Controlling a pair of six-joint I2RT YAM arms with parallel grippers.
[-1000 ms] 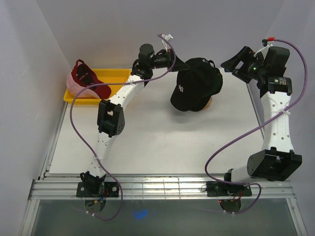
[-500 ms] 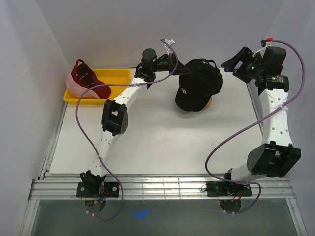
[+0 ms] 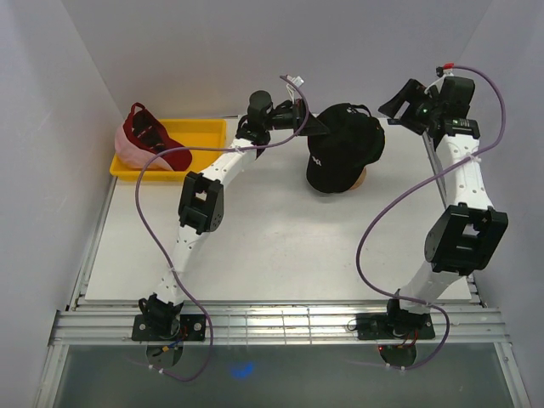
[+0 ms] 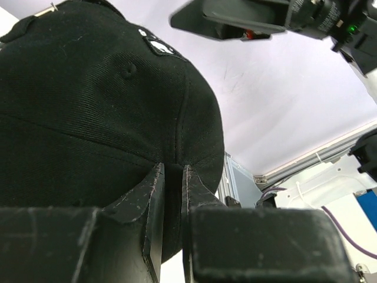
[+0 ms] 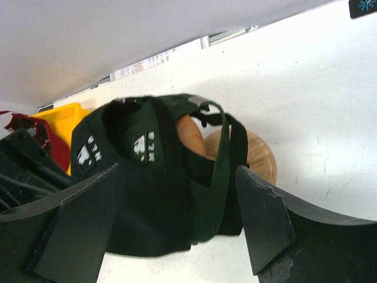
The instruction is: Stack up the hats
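Left gripper [image 4: 172,194]: fingers pressed together on the crown of the black cap [image 4: 88,106], pinching its fabric.
Right gripper [image 5: 177,171]: fingers spread wide and holding nothing, up at 2 o'clock over the table [image 3: 272,246], facing the cap's back.
Black cap: at 1 o'clock on the table, draped over the stand [image 3: 361,177]. It has a rounded crown, a top button, stitched panels and matte twill.
Cap's back: in the right wrist view it looks dark green, with a strap [image 5: 222,171] looped across the stand. I cannot tell whether a second cap lies under it.
Writing: a white logo [image 3: 316,158] on the front. A small patch [image 5: 140,147] has letters beside it that look like MLS, not sure.
Red cap [image 3: 157,140]: dark red, hollow side up, in the tray [image 3: 204,127] at 10 o'clock, resting on the pink cap [image 3: 127,151].
Stand: pale rounded wood, showing below the cap.
Table: white and matte, with a rail [image 3: 280,327] along its 6 o'clock edge.
Room: plain pale walls [image 3: 51,127] on the left, back and right.
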